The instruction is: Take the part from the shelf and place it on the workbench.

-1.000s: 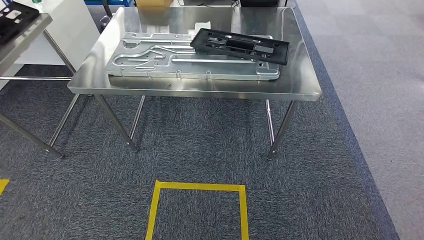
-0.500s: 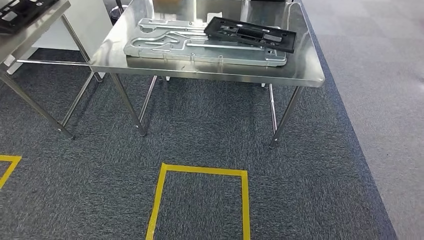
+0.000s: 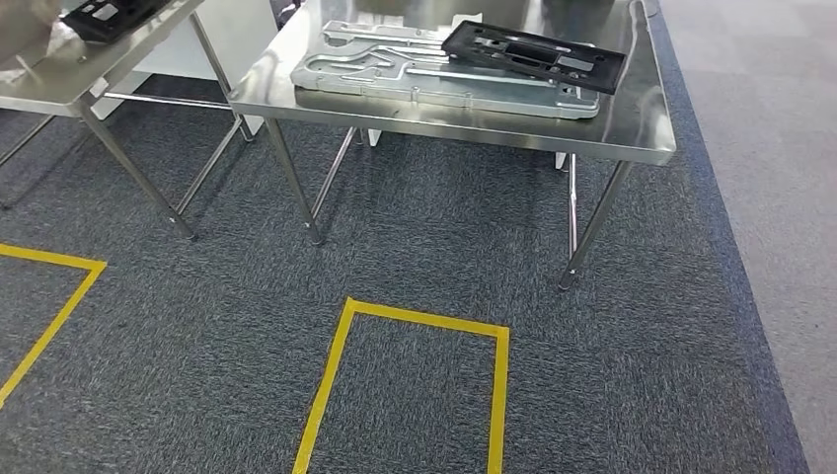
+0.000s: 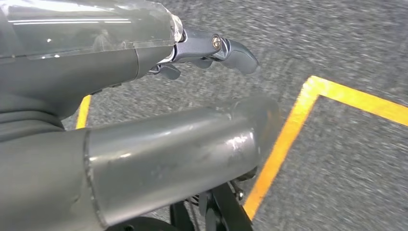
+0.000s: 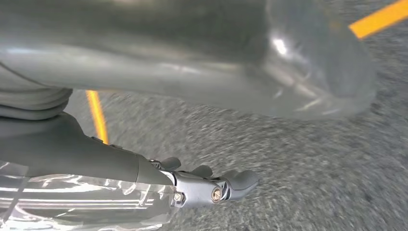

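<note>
Ahead of me stands a steel table (image 3: 642, 138) on dark grey carpet (image 3: 424, 247), and on its top lies a large silver metal plate (image 3: 395, 74) with raised channels. The black part (image 3: 533, 54), a flat frame with cut-outs, rests on the right half of that plate, tilted a little so its right end overhangs the plate's right side. To the left stands a second steel table (image 3: 59, 84), just apart from the first, and another black frame (image 3: 109, 12) lies on its top near the picture's upper edge. On the carpet in front of the tables a yellow tape outline (image 3: 341, 375) marks a rectangle, and a second tape outline (image 3: 54, 306) lies further left. My left hand (image 4: 202, 50) hangs over the carpet beside a yellow tape line; its fingers (image 4: 235, 53) are stretched out and apart, with nothing in them. My right hand (image 5: 207, 185) hangs over the carpet too, its fingers (image 5: 243, 180) loosely extended and holding nothing, and the carpet behind it looks blurred
</note>
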